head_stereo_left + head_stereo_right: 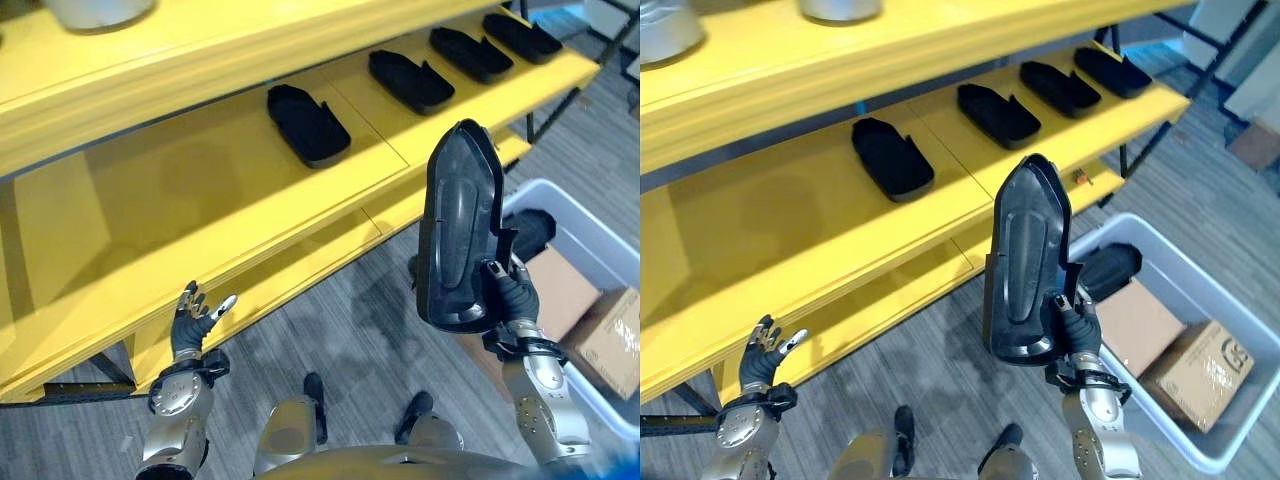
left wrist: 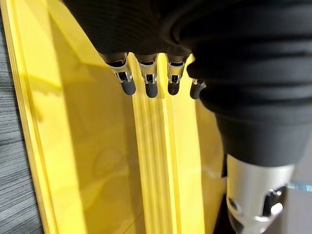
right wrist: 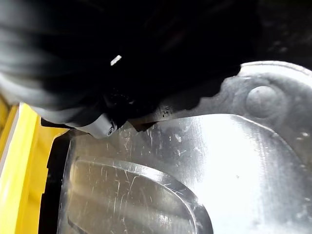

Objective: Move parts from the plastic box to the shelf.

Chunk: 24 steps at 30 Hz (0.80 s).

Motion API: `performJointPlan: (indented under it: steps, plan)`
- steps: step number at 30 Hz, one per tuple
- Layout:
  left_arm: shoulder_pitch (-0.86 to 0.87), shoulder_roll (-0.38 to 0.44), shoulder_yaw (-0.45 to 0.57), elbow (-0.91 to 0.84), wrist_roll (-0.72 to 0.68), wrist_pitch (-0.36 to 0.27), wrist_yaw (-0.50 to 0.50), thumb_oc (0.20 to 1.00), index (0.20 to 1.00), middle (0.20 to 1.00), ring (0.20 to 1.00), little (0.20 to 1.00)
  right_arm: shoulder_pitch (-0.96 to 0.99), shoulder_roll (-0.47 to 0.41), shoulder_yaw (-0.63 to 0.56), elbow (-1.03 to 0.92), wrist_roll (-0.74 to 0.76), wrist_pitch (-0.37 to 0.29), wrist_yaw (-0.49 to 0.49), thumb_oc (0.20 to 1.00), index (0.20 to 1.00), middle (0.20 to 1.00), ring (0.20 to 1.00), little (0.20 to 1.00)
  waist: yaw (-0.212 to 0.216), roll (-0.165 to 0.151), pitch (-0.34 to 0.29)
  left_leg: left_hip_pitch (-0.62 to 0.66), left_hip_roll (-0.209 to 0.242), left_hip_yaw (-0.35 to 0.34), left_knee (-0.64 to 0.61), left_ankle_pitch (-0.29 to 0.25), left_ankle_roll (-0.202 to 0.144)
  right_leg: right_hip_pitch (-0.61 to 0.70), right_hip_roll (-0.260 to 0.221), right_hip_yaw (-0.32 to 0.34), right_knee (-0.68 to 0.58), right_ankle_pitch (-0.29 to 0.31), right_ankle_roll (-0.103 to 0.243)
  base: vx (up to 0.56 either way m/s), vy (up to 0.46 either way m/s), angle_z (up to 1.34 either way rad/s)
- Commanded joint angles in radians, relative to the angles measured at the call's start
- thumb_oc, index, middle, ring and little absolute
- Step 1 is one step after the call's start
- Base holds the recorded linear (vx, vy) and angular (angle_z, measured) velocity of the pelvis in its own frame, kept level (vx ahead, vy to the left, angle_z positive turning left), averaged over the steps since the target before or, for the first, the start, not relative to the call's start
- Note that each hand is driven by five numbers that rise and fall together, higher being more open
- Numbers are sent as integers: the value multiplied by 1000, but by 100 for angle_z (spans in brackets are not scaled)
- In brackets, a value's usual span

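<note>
Yellow shelf behind, black part upright in right hand

Bright even light, soft shadows, blurred close-ups

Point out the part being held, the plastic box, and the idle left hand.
held black part (image 1: pixel 458 225), left eye view, middle of its inner face
plastic box (image 1: pixel 1212 445), right eye view, near rim
left hand (image 1: pixel 190 322), left eye view, palm
</note>
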Motion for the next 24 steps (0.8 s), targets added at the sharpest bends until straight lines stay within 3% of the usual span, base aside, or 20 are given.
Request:
performJointPlan:
  steps: [1,4,5,7,8,9,10,11,13,15,18,24]
  plan:
    - [-29,-20,-13,-103,31,-58,8,1000,1000,1000,1000,1000,-80,-71,2,-56,-17,-64,25,200,200,200,200,200,-9,59,-21,0,70,-36,-81,53,-67,72,57,-29,43,-64,69,108,91,15]
    - [-23,-12,-5,-125,30,-60,19,1000,1000,1000,1000,1000,-138,-61,67,-55,-24,-55,32,200,200,200,200,200,35,36,-22,-4,35,-55,-79,28,-42,83,31,-40,32,-11,103,143,188,4]
    - [-22,-3,-1,-131,35,-59,24,1000,1000,1000,1000,1000,-156,-52,88,-54,-17,-54,36,200,200,200,200,200,52,35,-18,9,10,-67,-89,17,-21,76,7,-31,58,37,120,202,372,16]
    - [-28,21,4,-120,51,-60,37,1000,1000,1000,1000,1000,-153,-31,120,-64,-6,-47,43,200,200,200,200,200,33,66,2,73,-25,-79,-173,29,21,-32,-44,59,256,137,137,150,453,27]
    - [-29,27,9,-119,55,-61,41,1000,1000,1000,1000,1000,-155,-24,129,-58,0,-47,46,200,200,200,200,200,28,79,10,88,-19,-81,-197,34,23,-67,-25,87,262,110,131,53,263,26]
    - [-36,30,3,-110,51,-63,43,1000,1000,1000,1000,1000,-166,-18,144,-55,7,-46,46,200,200,200,200,200,13,91,17,104,-15,-91,-227,49,18,-121,29,157,230,72,111,27,50,-3]
    - [-38,29,3,-108,51,-65,42,1000,1000,1000,1000,1000,-168,-19,145,-53,7,-47,46,200,200,200,200,200,19,92,16,107,-11,-84,-234,51,16,-126,34,163,231,71,107,-53,-8,-28]
    - [-62,33,-9,-94,48,-69,43,1000,1000,1000,1000,1000,-182,-20,153,-54,15,-51,48,200,200,200,200,200,-10,108,30,97,-9,-105,-247,88,11,-194,108,284,159,68,74,-56,-18,-16]
    - [-71,35,-28,-82,44,-74,34,1000,1000,1000,1000,1000,-173,-36,162,-70,25,-47,56,200,200,200,200,200,-51,116,46,110,-17,-145,-260,100,-5,-238,195,474,42,71,73,33,-43,36]
    - [-89,34,-47,-85,59,-86,34,1000,1000,1000,1000,1000,-155,-52,162,-82,18,-41,64,200,200,200,200,200,-76,98,59,109,-34,-196,-265,98,-16,-236,246,574,-67,77,89,115,-209,81]
    - [-107,24,-70,-75,69,-97,25,1000,1000,1000,1000,1000,-126,-58,142,-65,28,-44,79,200,200,200,200,200,-85,77,37,101,-41,-248,-248,93,-30,-166,241,566,-91,69,90,97,-245,140]
    - [-64,-1,-67,-92,42,-81,4,1000,1000,1000,1000,1000,-87,-74,106,-64,43,-36,89,200,200,200,200,200,-87,76,-36,124,-7,-312,-262,92,-56,-83,246,469,-107,21,70,138,-226,114]
